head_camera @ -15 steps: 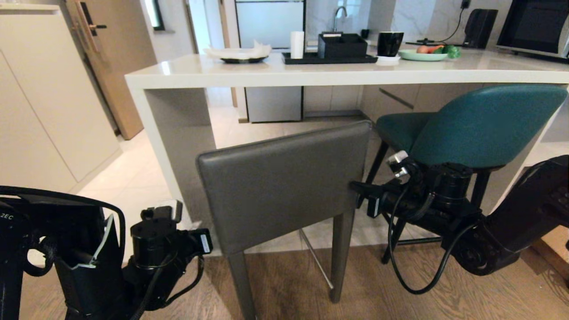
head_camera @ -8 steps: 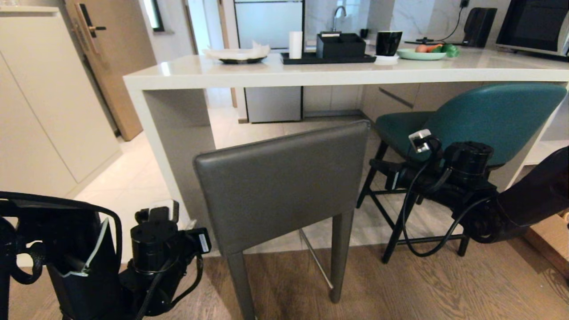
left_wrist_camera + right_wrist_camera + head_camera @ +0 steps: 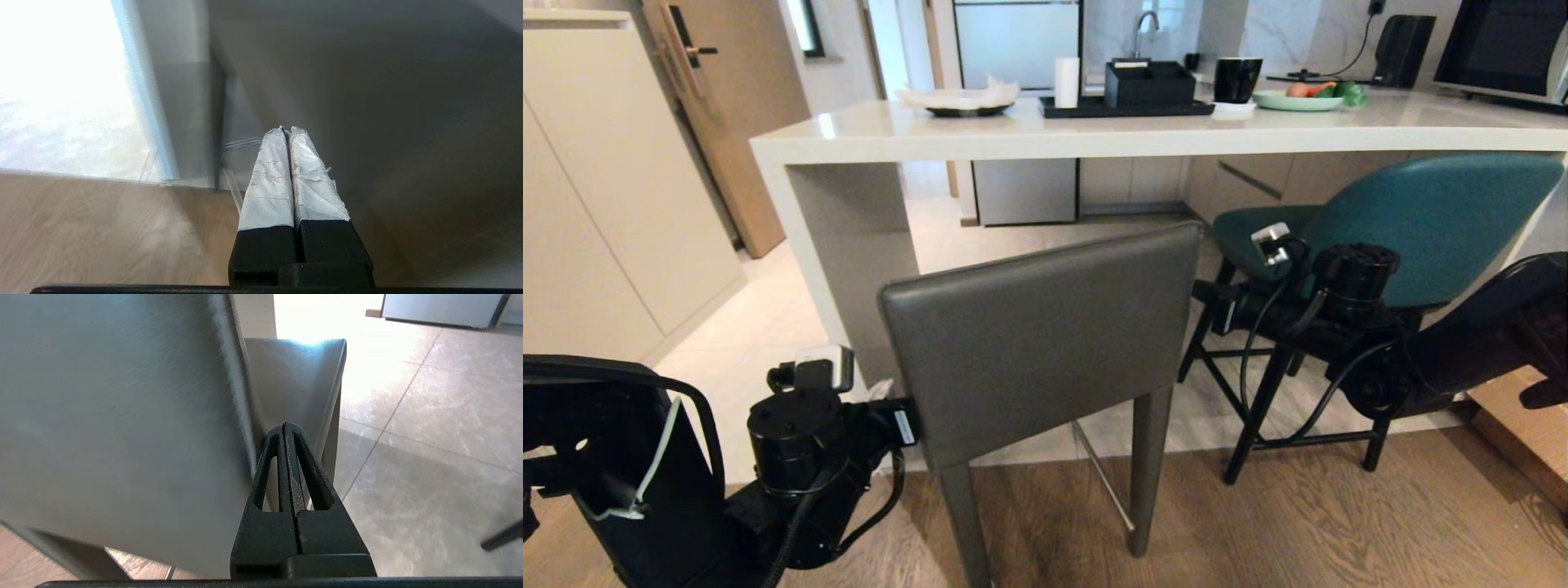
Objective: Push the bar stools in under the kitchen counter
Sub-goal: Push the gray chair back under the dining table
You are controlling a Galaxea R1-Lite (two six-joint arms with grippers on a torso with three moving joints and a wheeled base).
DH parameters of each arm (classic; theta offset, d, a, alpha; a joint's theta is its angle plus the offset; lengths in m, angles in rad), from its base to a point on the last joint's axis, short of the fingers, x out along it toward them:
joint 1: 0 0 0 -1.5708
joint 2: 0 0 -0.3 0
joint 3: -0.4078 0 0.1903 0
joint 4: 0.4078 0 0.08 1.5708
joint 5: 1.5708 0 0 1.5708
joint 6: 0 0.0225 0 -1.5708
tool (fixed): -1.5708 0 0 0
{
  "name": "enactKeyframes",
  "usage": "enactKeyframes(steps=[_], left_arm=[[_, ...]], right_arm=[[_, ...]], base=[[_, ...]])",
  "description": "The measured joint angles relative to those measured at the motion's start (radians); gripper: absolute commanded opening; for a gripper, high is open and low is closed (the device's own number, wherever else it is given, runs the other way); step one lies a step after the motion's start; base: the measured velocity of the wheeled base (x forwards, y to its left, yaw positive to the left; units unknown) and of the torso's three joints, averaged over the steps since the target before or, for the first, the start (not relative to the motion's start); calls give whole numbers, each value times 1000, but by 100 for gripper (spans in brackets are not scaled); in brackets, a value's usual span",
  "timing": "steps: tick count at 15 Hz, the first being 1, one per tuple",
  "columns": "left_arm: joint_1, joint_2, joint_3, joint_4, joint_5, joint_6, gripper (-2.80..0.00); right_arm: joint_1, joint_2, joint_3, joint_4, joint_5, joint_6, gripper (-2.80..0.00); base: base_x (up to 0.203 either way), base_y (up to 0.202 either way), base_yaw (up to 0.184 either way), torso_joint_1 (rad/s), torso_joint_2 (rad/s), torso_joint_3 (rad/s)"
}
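The grey bar stool [image 3: 1045,343] stands in front of the white kitchen counter [image 3: 980,137], its low back facing me. The teal bar stool [image 3: 1429,220] is to its right, seat partly beneath the slab. My left gripper [image 3: 908,422] is shut, low at the left edge of the grey back. Its taped fingertips [image 3: 282,139] lie pressed together beside the grey leather [image 3: 388,122]. My right gripper [image 3: 1197,291] is shut too, at the right edge of that back. In the right wrist view its black fingers [image 3: 286,426] meet just off the back's side edge [image 3: 122,416].
The counter carries a black tray with an organiser [image 3: 1147,86], a black cup [image 3: 1237,79], a plate of vegetables [image 3: 1298,98] and a white dish [image 3: 960,98]. A cabinet [image 3: 605,204] and a door [image 3: 735,106] stand left. A cardboard box [image 3: 1523,433] sits low right.
My right gripper has risen beside the grey stool's right edge. The left gripper has lifted a little and come up to the stool's left edge. Both stools stand where they were.
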Motion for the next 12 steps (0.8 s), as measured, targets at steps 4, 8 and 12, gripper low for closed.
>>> enactKeyframes(steps=[4, 8, 12], left_arm=[[-39, 14, 2, 0, 3, -2, -280], [-107, 36, -1, -1, 37, -4, -280], [-122, 43, 6, -2, 42, -3, -280]], right_arm=[[5, 63, -66, -2, 1, 34, -280], [28, 126, -87, -15, -1, 45, -280], [70, 179, -92, -117, -7, 108, -280]], base=[[0, 0, 0, 0, 0, 0], [0, 0, 0, 0, 0, 0], [0, 0, 0, 0, 0, 0]])
